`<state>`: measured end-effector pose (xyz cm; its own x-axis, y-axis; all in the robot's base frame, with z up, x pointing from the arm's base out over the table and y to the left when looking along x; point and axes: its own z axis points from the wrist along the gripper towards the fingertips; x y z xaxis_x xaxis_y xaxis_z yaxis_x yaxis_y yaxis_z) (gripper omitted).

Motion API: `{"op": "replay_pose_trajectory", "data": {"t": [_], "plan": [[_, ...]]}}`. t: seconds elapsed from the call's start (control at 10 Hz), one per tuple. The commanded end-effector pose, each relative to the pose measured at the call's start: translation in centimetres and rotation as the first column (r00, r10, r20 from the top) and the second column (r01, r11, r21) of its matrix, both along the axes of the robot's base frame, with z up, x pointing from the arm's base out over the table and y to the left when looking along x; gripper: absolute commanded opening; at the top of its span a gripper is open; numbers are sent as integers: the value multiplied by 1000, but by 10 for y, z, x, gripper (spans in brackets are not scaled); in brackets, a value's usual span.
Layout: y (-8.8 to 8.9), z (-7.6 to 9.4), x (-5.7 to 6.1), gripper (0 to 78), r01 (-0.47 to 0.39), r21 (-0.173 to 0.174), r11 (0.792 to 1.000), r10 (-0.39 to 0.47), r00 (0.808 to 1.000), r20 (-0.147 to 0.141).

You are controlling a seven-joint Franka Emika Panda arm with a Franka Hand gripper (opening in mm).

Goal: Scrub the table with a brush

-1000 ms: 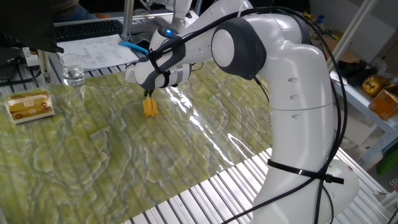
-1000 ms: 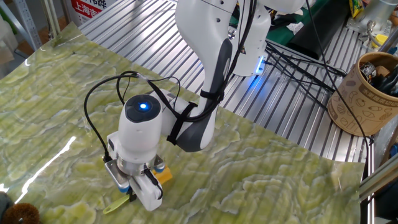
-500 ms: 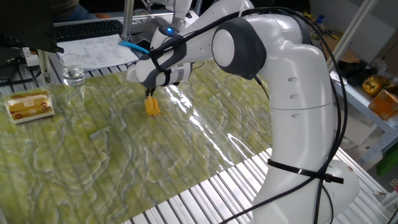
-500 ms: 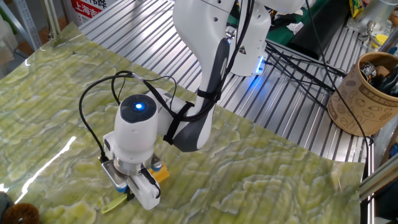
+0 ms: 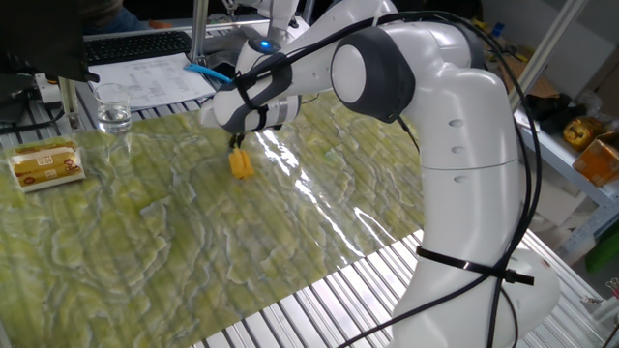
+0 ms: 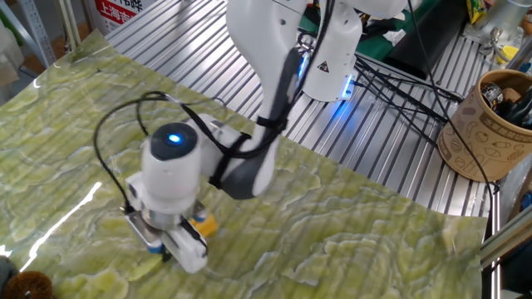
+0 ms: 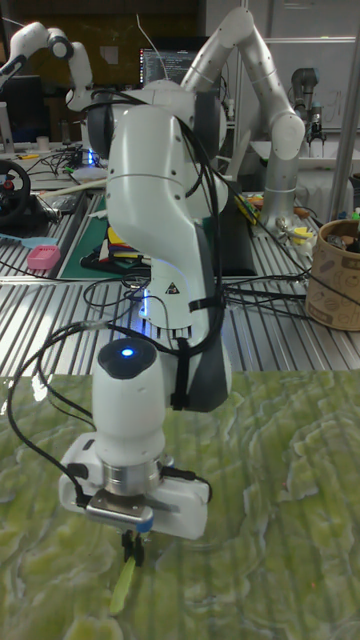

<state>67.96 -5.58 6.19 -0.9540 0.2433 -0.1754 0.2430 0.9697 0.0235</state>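
Note:
The table carries a glossy yellow-green marbled sheet (image 5: 145,232) over silver metal slats (image 5: 319,309). My gripper (image 5: 235,145) points down over the sheet's far middle, shut on the brush. The orange bristle head of the brush (image 5: 241,165) presses on the sheet just below the fingers. From the other side, the gripper (image 6: 179,245) hides most of the brush, and the orange head (image 6: 204,224) shows beside it, with the green handle faintly in view. In the tall view the pale green handle (image 7: 122,588) sticks out below the gripper (image 7: 133,545).
A yellow-labelled packet (image 5: 44,164) lies on the sheet at the left. A clear glass (image 5: 113,114) stands behind it, near papers (image 5: 155,77) and a keyboard (image 5: 135,43). A brown cup of tools (image 6: 490,124) and cables (image 6: 399,83) sit to the right of the arm's base.
The gripper has slid the brush a short way across the sheet, rightward in one fixed view and leftward in the other. The grip is unchanged.

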Motion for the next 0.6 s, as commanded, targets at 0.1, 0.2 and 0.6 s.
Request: {"op": "replay_pose_trajectory", "data": {"t": [0.1,0.2,0.6], "plan": [[-73,20,6,17,-184,-64,981,181,983,-41],[-79,22,5,17,-201,-71,977,198,979,-51],[-96,29,2,17,-261,-177,949,252,965,-74]]}}
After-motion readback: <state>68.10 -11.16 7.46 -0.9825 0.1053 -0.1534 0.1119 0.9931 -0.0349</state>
